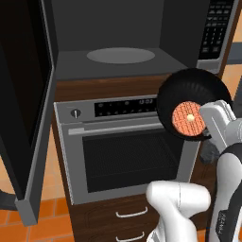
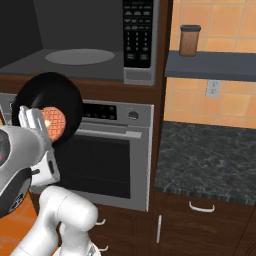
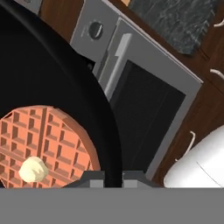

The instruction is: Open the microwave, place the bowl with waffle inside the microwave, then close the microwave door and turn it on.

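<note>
At centre right of the left base view, the gripper point(image 1: 206, 128) is clenched on the rim of the bowl point(image 1: 191, 87), tipped steeply below the open microwave point(image 1: 118, 64); glossy, stiff, probably slippery, so the loose waffle point(image 1: 189, 119) could slide out

— What kind of room is this?

— It is a kitchen. Up high there is a microwave point(image 1: 127, 42) built into the wall, with its door point(image 1: 26, 108) swung wide open and a black strip of buttons point(image 2: 138, 32) on one side.

— What else shows it?

— Right under it sits a silver oven point(image 2: 107, 155) with a little screen and a knob. Below are brown wooden drawers point(image 1: 127, 220) with curved handles. Beside the oven is a dark speckled stone counter point(image 2: 210, 155). The wall has orange tiles point(image 2: 225, 100), a power socket point(image 2: 213, 89), and a shelf point(image 2: 210, 65) with a brown jar point(image 2: 190, 40) on it.
</note>
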Controlling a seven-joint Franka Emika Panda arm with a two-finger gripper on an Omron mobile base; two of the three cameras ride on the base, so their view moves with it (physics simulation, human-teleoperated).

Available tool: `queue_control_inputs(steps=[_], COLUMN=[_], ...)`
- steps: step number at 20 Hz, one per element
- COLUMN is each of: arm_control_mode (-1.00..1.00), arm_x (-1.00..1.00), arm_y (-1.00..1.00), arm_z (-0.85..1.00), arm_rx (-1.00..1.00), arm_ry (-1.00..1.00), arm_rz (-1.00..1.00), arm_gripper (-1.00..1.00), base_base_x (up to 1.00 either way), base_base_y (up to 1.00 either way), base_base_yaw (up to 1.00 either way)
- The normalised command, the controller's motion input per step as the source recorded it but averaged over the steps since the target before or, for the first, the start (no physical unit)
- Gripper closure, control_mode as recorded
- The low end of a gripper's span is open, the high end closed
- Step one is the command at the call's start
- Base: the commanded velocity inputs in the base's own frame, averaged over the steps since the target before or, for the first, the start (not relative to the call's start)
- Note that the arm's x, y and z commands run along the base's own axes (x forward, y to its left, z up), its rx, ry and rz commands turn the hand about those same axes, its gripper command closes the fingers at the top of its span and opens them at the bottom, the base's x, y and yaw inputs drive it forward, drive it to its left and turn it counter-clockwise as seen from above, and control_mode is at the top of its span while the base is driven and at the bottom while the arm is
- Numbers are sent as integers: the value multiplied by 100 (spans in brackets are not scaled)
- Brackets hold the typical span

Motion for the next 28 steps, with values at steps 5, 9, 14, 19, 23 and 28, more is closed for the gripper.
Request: queue_control_inputs(steps=[5,9,14,19,23,28], arm_control_mode=[-100,-100,-100,-100,-100,-100], arm_x=[34,4,-2,0,0,33], arm_y=[61,43,10,16,32,55], arm_z=[15,20,0,50,93,46], arm_rx=[36,61,54,28,5,-35], arm_ry=[0,0,19,26,3,0], arm_rz=[-26,-22,1,4,5,5], arm_gripper=[100,100,100,100,100,100], base_base_x=[0,0,0,0,0,0], base_base_y=[0,0,0,0,0,0], base_base_yaw=[0,0,0,0,0,0])
